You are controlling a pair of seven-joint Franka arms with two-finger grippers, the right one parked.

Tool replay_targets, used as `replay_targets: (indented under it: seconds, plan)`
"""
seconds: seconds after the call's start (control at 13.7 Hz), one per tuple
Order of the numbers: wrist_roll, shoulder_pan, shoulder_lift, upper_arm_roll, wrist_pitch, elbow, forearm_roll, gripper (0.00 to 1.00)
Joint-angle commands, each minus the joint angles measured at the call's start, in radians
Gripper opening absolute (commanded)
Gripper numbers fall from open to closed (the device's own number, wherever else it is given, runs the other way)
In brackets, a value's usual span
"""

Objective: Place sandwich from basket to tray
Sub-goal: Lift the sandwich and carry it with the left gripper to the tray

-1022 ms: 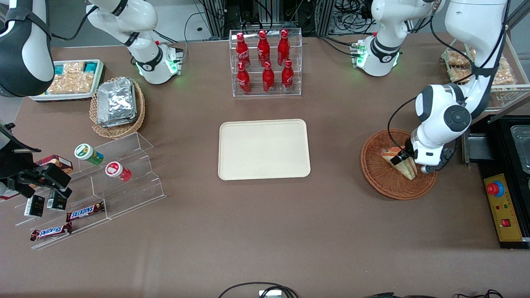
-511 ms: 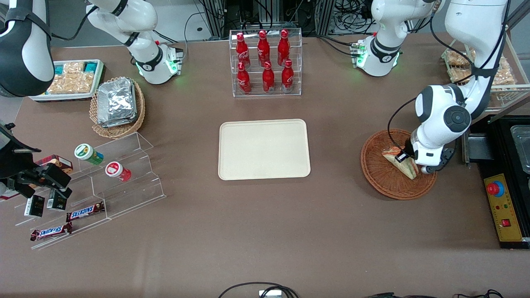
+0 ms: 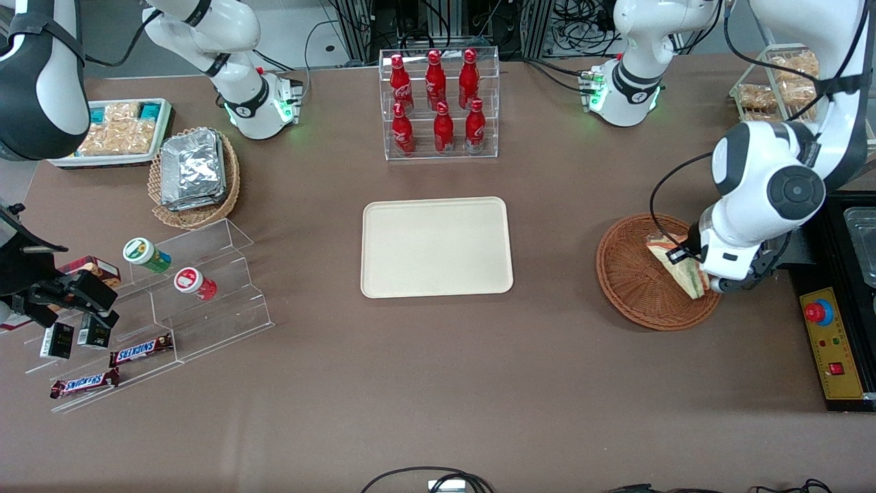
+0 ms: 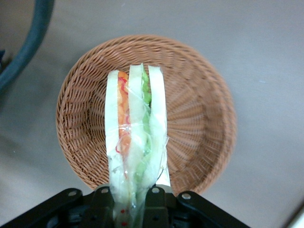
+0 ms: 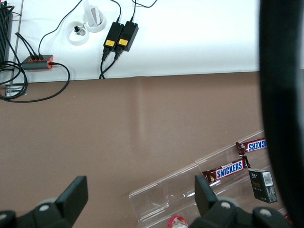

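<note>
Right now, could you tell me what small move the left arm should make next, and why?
Probably lift straight up: the gripper is shut on the sandwich, which hangs above the basket, and the tray lies toward the parked arm's end.

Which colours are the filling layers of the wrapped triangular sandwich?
Orange-red and green between white bread, best in the left wrist view: sandwich, held by the end effector.
</note>
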Motion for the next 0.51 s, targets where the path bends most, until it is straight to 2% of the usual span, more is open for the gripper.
replay_targets:
  seconds: [0.0, 0.22, 0.44]
  plan:
    - [0.067, 0.000, -0.004, -0.040, -0.106, 0.100, 0.010, 0.03]
    - [0.173, 0.000, 0.000, -0.127, -0.146, 0.161, 0.008, 0.01]
    - [0.173, 0.000, 0.035, -0.231, -0.140, 0.205, 0.010, 0.01]
